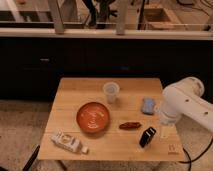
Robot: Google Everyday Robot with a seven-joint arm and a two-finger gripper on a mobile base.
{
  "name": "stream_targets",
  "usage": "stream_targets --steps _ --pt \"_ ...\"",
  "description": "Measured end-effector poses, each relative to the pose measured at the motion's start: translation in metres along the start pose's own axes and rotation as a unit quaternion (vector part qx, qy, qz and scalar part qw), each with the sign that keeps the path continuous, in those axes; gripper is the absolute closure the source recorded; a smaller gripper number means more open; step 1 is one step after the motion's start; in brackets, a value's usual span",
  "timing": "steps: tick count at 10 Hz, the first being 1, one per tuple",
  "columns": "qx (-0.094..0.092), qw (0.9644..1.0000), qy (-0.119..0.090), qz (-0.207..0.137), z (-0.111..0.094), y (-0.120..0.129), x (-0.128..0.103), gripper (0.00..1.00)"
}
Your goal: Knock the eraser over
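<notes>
Eraser point(147, 136) standing, slightly tilted, near front-right corner of bench point(75, 90), just right of red item point(130, 125). Gripper point(167, 132) raised at right edge, just beside eraser, below arm point(182, 102). Wide or narrow: cannot tell. Bowl point(93, 117) mid-bench.

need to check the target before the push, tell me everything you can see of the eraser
The eraser is a small black block with a thin pale strip along one edge, matte and rubbery-looking. It seems to stand on end, leaning slightly, near the front right corner of the wooden table. A dark red item lies just left of it, not touching. The tool hangs close on its right; it is not touching.
</notes>
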Motion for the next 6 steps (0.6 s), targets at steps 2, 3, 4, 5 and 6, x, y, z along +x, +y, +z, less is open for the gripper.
stream_targets --steps 2,3,4,5,6 --pt "-0.006 0.9999 -0.001 -0.008 0.007 0.018 -0.001 0.20" --pt "-0.008 0.9999 -0.001 -0.011 0.010 0.025 0.000 0.20" --pt "-0.011 0.9998 -0.003 -0.017 0.013 0.029 -0.004 0.20" --pt "-0.012 0.9997 -0.004 -0.021 0.013 0.028 -0.005 0.20" --pt "-0.012 0.9997 -0.004 -0.022 0.014 0.027 -0.005 0.21"
